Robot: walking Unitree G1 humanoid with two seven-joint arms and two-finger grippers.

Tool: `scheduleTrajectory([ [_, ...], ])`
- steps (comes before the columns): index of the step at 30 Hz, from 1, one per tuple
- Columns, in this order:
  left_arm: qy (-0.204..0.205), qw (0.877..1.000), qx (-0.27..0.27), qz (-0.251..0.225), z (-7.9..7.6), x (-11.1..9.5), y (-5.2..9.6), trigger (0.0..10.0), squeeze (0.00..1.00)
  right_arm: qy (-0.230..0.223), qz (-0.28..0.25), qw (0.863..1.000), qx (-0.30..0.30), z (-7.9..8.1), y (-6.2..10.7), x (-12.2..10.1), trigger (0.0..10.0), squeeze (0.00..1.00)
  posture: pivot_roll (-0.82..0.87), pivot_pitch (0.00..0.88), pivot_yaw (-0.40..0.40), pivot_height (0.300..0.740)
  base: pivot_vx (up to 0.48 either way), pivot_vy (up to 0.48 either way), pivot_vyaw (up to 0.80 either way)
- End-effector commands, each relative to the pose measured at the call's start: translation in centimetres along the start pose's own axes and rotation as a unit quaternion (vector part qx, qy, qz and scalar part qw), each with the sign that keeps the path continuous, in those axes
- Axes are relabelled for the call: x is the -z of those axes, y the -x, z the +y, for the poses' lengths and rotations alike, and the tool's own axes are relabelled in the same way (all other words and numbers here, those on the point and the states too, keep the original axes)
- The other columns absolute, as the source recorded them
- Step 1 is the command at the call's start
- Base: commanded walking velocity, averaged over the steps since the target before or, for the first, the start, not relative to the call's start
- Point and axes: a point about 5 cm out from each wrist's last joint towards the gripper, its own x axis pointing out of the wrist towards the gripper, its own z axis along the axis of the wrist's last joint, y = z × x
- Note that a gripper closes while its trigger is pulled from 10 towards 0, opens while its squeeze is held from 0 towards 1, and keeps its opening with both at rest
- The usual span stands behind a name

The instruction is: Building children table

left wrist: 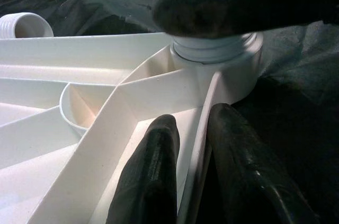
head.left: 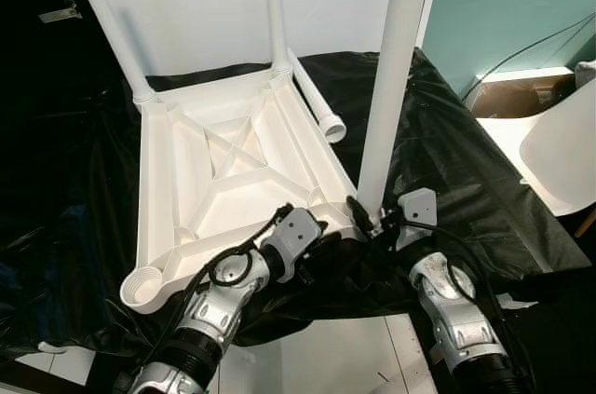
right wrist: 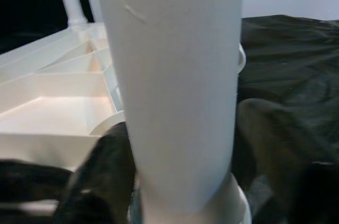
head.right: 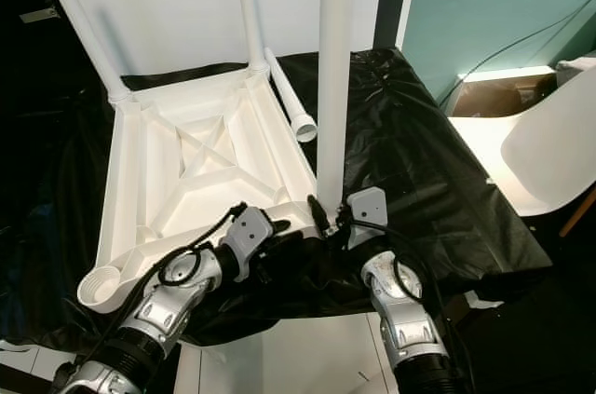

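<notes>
With the tabletop [head.left: 223, 180] upside down on the black-draped bench [head.left: 447, 180], the left gripper [head.left: 312, 247] pinching its edge rib and the right gripper [head.left: 372, 222] clamped round the upright leg [head.left: 391, 77] at its corner socket, a tilted leg could cross-thread or jam.

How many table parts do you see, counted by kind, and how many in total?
Tabletop: 1
Legs standing in sockets: 3
Loose leg lying on the black sheet: 1
Total: 5
</notes>
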Motion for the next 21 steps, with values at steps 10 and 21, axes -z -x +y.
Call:
scheduleTrajectory([
  [10,0.023,0.997,0.041,0.062,-1.4,2.7,0.4,10.0,0.00,0.020,0.017,0.986,-0.167,-2.2,-0.9,-0.9,10.0,0.00,-0.06,0.000,0.046,0.740,0.000,0.000,0.00],
  [21,0.024,0.997,0.040,0.062,-1.5,2.8,0.5,10.0,0.00,0.043,0.051,0.959,-0.276,-2.1,-0.7,-0.8,0.0,0.00,-0.05,0.000,0.047,0.740,0.000,0.000,0.00],
])
